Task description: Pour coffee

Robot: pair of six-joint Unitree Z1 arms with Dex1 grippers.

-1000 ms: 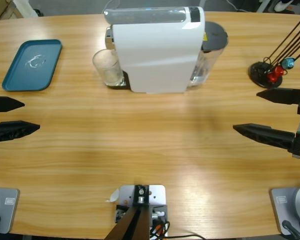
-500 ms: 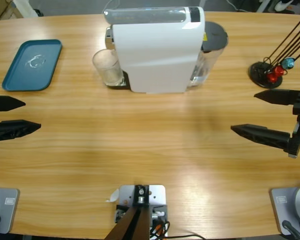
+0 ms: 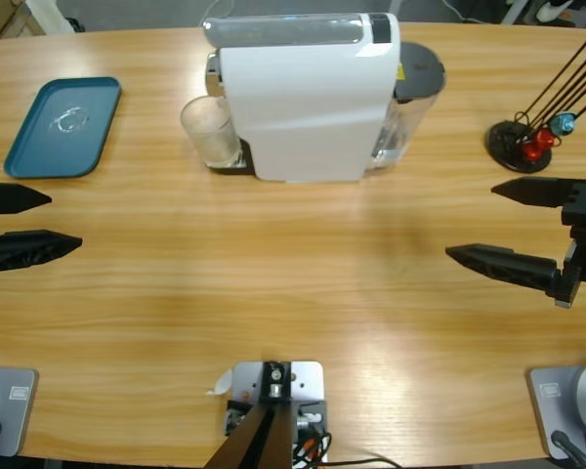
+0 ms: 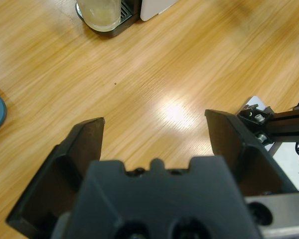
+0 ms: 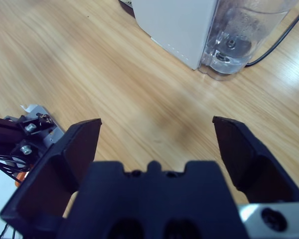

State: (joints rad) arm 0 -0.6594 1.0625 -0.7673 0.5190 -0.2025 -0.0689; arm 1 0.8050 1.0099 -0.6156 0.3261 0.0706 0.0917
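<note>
A small clear glass (image 3: 212, 131) stands on the drip tray at the left side of a white coffee machine (image 3: 308, 96); the left wrist view shows the glass (image 4: 99, 11) at its top edge with a pale layer of coffee (image 4: 100, 10) inside. My left gripper (image 3: 63, 221) is open at the table's left edge, well short of the glass. My right gripper (image 3: 469, 223) is open at the right edge, apart from the machine, whose clear water tank (image 5: 244, 37) faces it.
A blue tray (image 3: 63, 127) lies at the back left. A black wire stand with red and blue capsules (image 3: 534, 137) stands at the back right, just behind my right gripper. Bare wooden table (image 3: 273, 274) stretches between the two grippers.
My right gripper has crept a little to the left, toward the table's middle. The left gripper has barely shifted. The glass and machine stay put.
</note>
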